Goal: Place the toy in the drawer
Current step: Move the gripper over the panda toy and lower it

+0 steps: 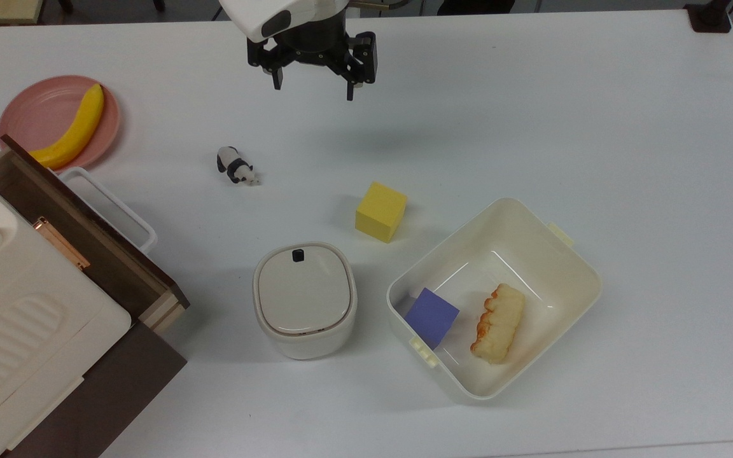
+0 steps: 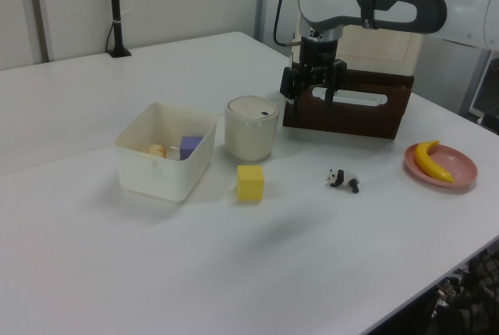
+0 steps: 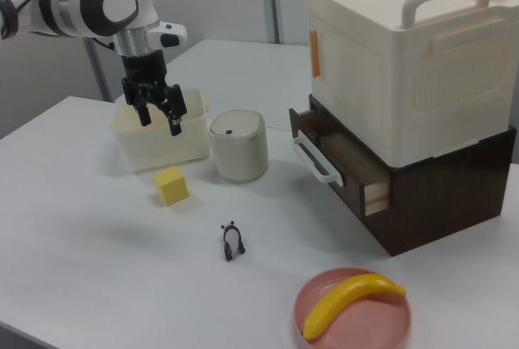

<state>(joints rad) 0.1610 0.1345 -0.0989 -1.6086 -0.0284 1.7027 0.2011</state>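
One gripper (image 1: 313, 81) hangs spread and empty, well above the table. The toy (image 1: 235, 165) lies between the plate (image 1: 35, 117) and the cube (image 1: 380, 211); the arm should descend straight over its body, then carry it to the open drawer (image 1: 102, 254).

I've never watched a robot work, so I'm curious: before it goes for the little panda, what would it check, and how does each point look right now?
1. Tool open and holding nothing: ok; its fingers stand apart, above the table.
2. Toy free to grasp: ok; it lies alone on the table, apart from the yellow cube.
3. Drawer open: ok; it is pulled out under the cream box.
4. Room inside the drawer: cannot tell; its interior is hardly visible.
5. Path from toy to drawer: ok; the lidded pot and the plate with the banana sit off to the sides.
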